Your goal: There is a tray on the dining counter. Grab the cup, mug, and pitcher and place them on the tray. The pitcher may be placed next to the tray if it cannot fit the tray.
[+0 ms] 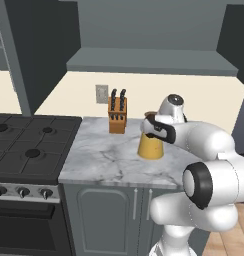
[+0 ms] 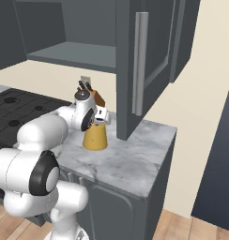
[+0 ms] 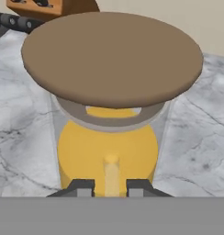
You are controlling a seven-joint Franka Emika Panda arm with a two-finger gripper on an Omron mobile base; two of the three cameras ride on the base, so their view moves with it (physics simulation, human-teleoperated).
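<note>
Pitcher handle between jaws, close-up

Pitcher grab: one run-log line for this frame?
phase: grasp | target: pitcher on marble cabinet counter | end effector: fingers either side of pitcher's handle, contact unclear | nearby: knife block, stove

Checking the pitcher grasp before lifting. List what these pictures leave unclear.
- Left base view: the arm covers the pitcher's neck and lid.
- Right base view: the gripper hides the neck; contact unclear.
- Hand view: the lid hides the rim; whether the jaws touch glass cannot be told.
</note>
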